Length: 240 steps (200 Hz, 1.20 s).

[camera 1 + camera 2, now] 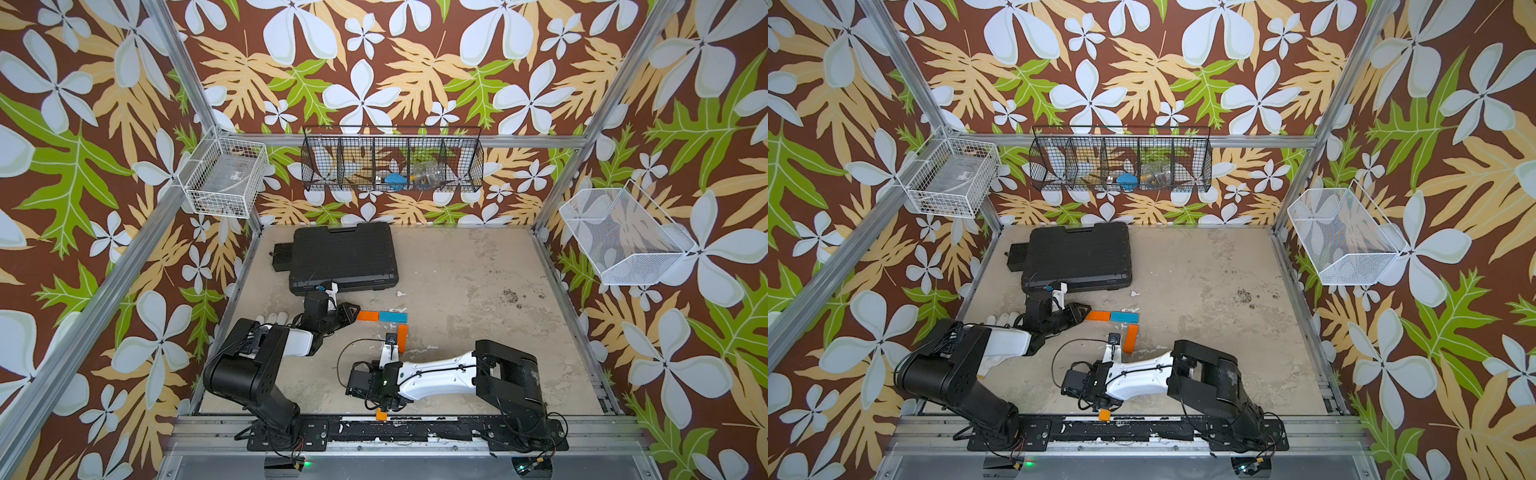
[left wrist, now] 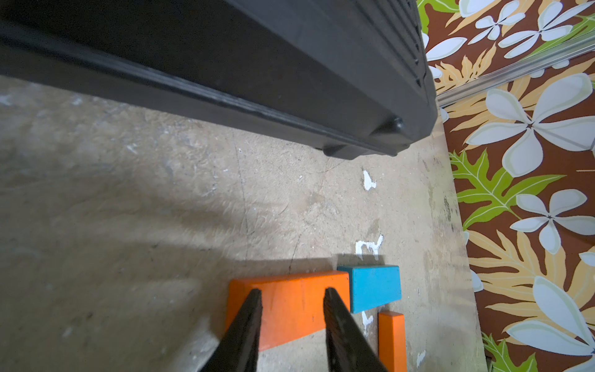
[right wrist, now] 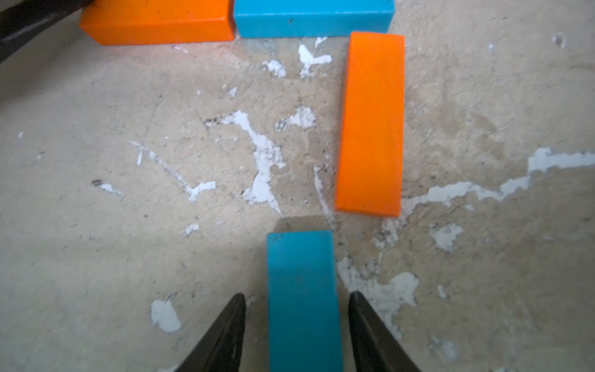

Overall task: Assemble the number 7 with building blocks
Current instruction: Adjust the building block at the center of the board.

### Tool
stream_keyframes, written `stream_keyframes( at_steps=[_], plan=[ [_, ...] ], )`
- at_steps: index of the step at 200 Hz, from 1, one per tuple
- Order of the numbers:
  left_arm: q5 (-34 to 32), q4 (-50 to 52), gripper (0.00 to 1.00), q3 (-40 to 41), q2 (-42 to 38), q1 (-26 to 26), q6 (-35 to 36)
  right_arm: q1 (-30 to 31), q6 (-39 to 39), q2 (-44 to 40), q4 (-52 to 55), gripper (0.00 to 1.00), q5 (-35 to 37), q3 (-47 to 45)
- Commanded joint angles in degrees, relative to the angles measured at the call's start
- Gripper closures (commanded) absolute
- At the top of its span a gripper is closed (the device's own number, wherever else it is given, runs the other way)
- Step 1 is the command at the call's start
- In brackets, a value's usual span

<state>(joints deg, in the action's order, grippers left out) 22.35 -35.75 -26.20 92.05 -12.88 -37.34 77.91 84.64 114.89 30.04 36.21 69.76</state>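
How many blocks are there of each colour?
Orange bars: 3
Blue bars: 2
Total: 5

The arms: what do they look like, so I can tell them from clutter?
The left arm and right arm each have black joint housings, a white forearm shell and thin black cables. Fingers are slim, black, tapered.
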Motion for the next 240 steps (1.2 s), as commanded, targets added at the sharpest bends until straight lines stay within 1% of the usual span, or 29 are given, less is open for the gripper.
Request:
stream_keyframes(
  at_steps=[1, 27, 66, 106, 159, 171, 192, 215, 221, 234, 240],
  plan=[
    [0.65, -0.55, 0.64, -0.3, 0.15, 0.08, 0.11, -0.46, 1.1, -0.91, -0.23, 0.47, -1.92, -2.21],
    [0.68, -0.55, 0.64, -0.35, 0.15, 0.06, 0.01, -0.48, 1.89, -1.6, -0.53, 0.51, -2.24, -3.47],
    [0.63, -0.55, 0.64, -0.35, 0.28, 0.12, 0.06, -0.47, 3.03, -1.51, -0.43, 0.52, -3.81, -3.37],
    [0.68, -0.55, 0.64, -0.36, 0.24, 0.06, 0.01, -0.48, 4.34, -1.6, 0.19, 0.61, -3.82, -3.92],
    [0.76, -0.6, 0.64, -0.35, 0.24, 0.06, 0.08, -0.48, 5.01, -1.67, 0.08, 0.61, -3.69, -4.19],
    [0.77, -0.55, 0.64, -0.35, 0.25, 0.06, 0.07, -0.48, 5.01, -1.63, 0.18, 0.59, -3.73, -4.06],
    [0.75, -0.55, 0.64, -0.35, 0.3, 0.06, 0.08, -0.48, 5.07, -1.62, 0.91, 0.48, -3.69, -3.69],
    [0.84, -0.6, 0.64, -0.43, 0.23, 0.13, 0.08, -0.43, 5.03, -1.3, 1.33, 0.4, -3.76, -3.15],
    [0.84, -0.55, 0.64, -0.44, 0.25, 0.12, 0.08, -0.47, 5.04, -1.09, 1.47, 0.32, -3.86, -3.0],
    [0.94, -0.56, 0.64, -0.44, 0.33, 0.08, 0.02, -0.47, 5.7, -0.43, 2.48, 0.28, -4.04, -2.25],
    [0.94, -0.55, 0.64, -0.44, 0.32, 0.1, 0.0, -0.47, 5.94, 0.0, 3.3, 0.23, -4.04, -1.76]
  ],
)
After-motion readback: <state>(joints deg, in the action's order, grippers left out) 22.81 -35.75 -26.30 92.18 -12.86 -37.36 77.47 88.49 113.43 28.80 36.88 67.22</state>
